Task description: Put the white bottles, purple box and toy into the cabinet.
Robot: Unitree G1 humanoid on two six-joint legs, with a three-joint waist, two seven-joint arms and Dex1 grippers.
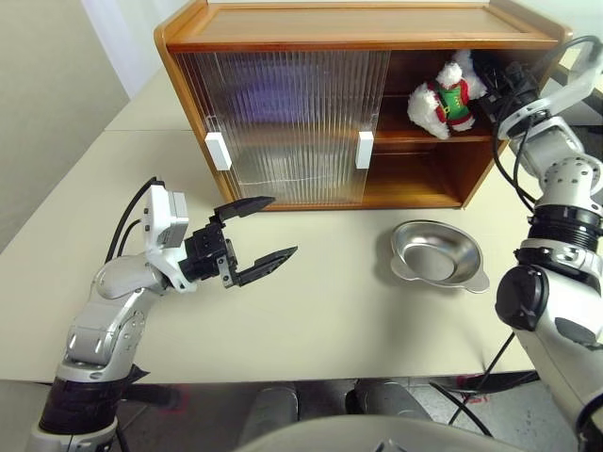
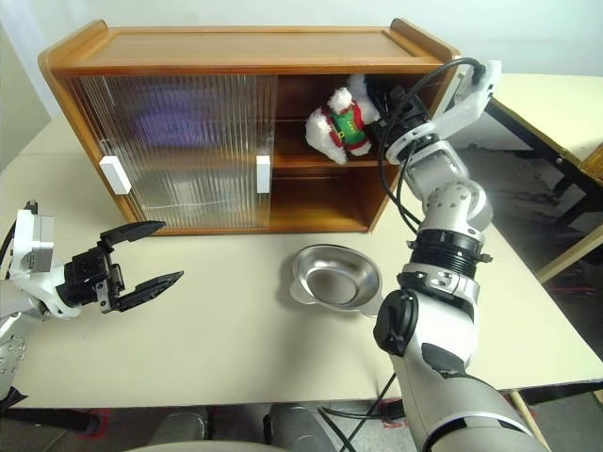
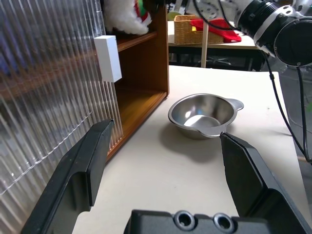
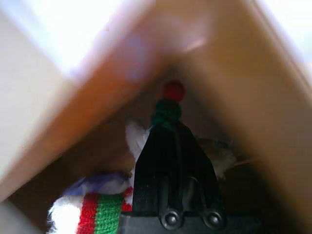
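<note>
right gripper (image 4: 168, 127) pinching toy (image 1: 443, 97) | cabinet (image 1: 358, 28) upper shelf | left gripper (image 1: 261, 235) spread

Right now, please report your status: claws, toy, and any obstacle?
Left claw open, empty, above table. Right claw shut on small white plush toy with red-green scarf, at wooden cabinet's upper shelf. Empty silver metal dish on table; no obstacle.

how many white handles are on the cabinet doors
2. One white handle sits at the left door's left edge, the other white handle at the right door's right edge, beside the open part of the cabinet. Both are at mid height.
</note>
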